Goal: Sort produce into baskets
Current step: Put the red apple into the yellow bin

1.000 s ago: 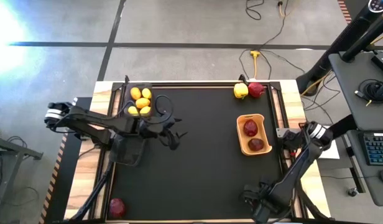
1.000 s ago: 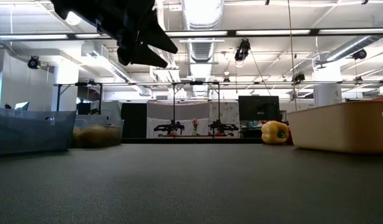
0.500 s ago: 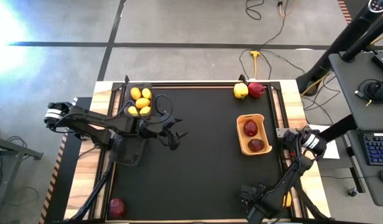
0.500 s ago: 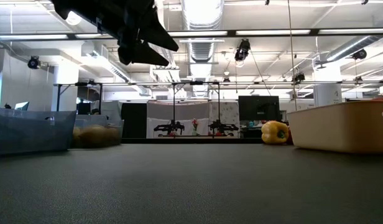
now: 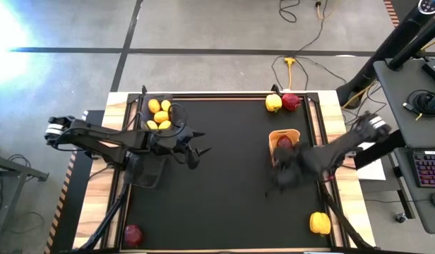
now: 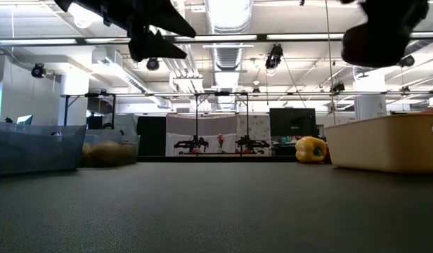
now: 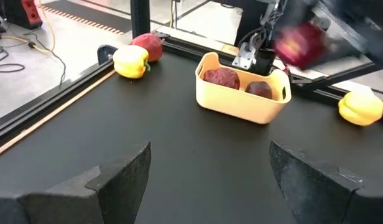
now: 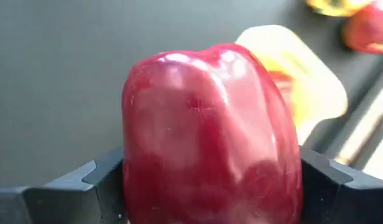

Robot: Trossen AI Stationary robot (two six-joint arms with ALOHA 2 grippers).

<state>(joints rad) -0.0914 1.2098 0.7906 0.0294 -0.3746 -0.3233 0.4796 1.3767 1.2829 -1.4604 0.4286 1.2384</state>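
My right gripper (image 5: 281, 171) is shut on a dark red pepper (image 8: 210, 137) and hangs above the table, just on the near side of the orange-tan basket (image 5: 296, 134). The pepper shows as a red blur above that basket in the left wrist view (image 7: 298, 45). The basket (image 7: 241, 106) holds two dark red pieces (image 7: 222, 77). My left gripper (image 5: 195, 152) is open and empty above the table's left half, beside a black mesh basket (image 5: 142, 113) that holds several yellow lemons (image 5: 159, 116). My right gripper pinches the red pepper between its two fingers (image 8: 86, 186), one on each side of the pepper's lower body (image 8: 148, 186). The pepper fills the gap between them and is lifted clear of the table.
A yellow pepper (image 5: 320, 223) lies at the near right corner and a dark red piece (image 5: 133, 234) at the near left. A yellow pepper (image 5: 273, 103) and a red piece (image 5: 291, 101) lie at the far edge. A second black basket (image 5: 142, 173) stands under my left arm.
My right gripper has risen from the near right corner and swung quickly toward the orange-tan basket, carrying the red pepper. The yellow pepper it was over now lies uncovered at that corner.
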